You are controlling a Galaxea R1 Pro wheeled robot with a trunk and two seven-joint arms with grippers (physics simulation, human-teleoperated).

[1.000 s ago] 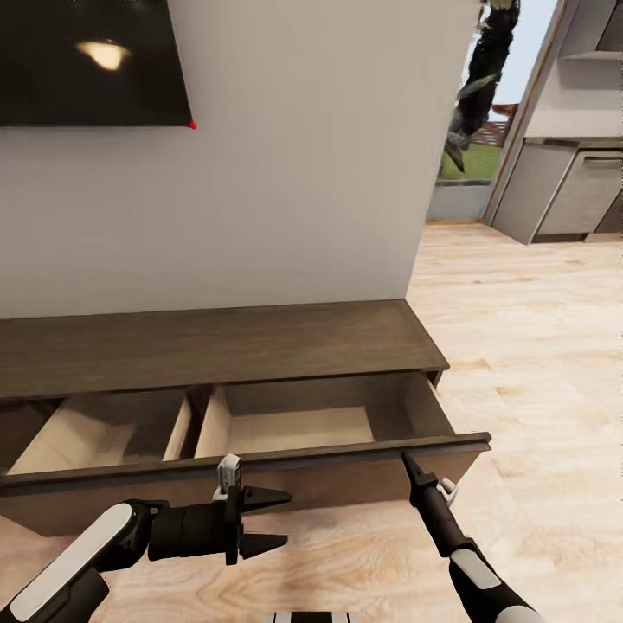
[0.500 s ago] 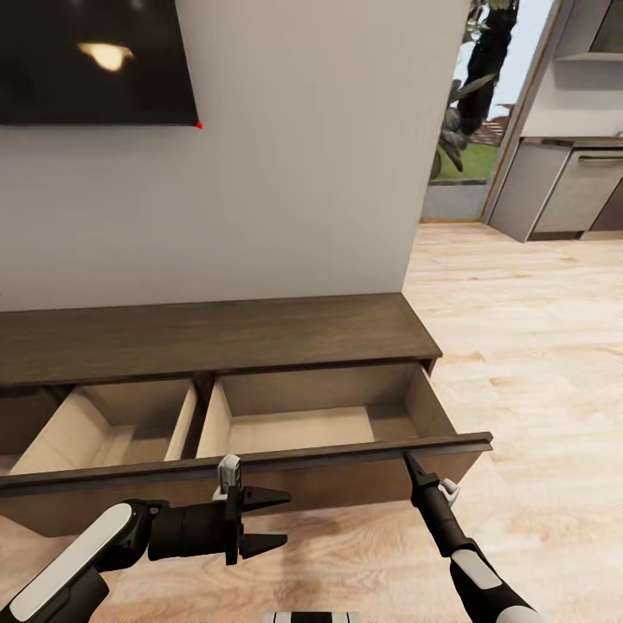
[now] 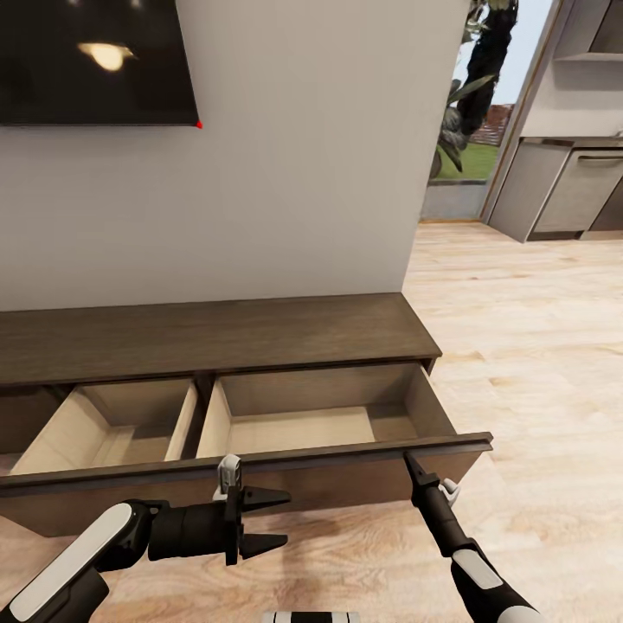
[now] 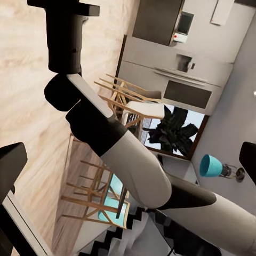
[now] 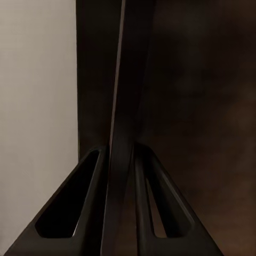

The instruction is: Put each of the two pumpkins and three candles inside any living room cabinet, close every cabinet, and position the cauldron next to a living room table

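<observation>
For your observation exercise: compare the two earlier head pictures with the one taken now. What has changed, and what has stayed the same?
Between the first and second earlier pictures the whole view shifted a little, so the camera moved. The drawer perhaps slid out a touch more. Since the second, nothing visibly changed. The right gripper stays shut on the drawer front; the left gripper stays open and empty in front of the cabinet.

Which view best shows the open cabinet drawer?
The head view: the drawer shows whole, pulled out, pale inside, nothing in it. The right wrist view gives just its dark front edge between the right gripper's jaws.
</observation>
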